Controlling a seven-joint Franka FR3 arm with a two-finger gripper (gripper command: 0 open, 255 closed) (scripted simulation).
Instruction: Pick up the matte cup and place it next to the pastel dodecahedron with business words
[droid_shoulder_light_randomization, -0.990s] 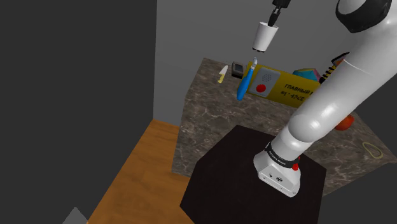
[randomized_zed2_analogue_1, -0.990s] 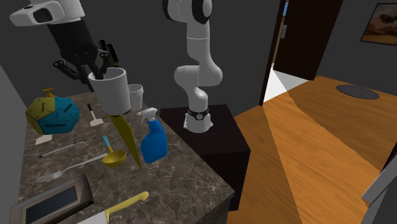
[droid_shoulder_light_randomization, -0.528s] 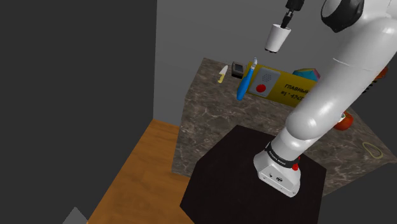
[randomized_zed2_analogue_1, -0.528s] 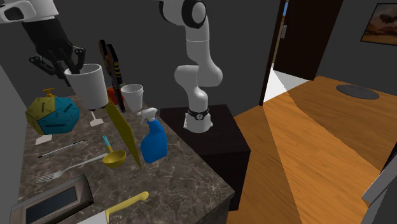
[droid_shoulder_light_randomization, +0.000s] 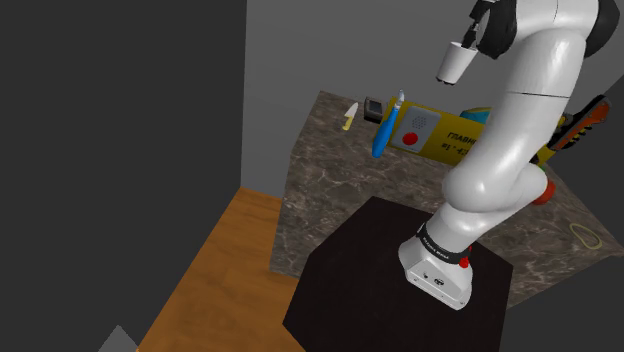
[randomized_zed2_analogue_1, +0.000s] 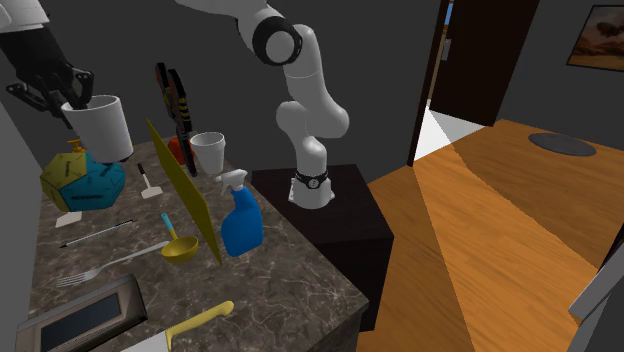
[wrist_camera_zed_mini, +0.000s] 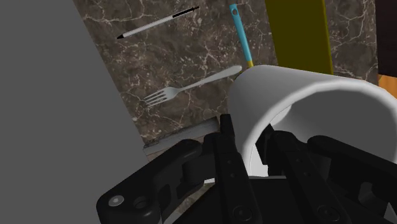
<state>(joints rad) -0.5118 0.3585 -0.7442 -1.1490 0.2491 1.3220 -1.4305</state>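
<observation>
1. Shoulder view: the gripper pinches the rim of a white cup, which hangs high in the air over the far part of the dark marble counter. The yellow board carries a red button and Cyrillic print starting "ГЛАВ"; the arm hides the rest. The black stand is near, and the wood floor is at left.
2. Second exterior view: the cup is off the counter, high up and nearer the camera than a blue-yellow-green dodecahedron; its dark lettering is too small to read. This view adds a second white cup, a blue spray bottle, a yellow ladle, an open doorway and a framed picture.
3. Wrist view: one finger is outside the cup wall and one inside, clamped on the rim. On the marble below lie a fork and a pen, beside a grey wall.
</observation>
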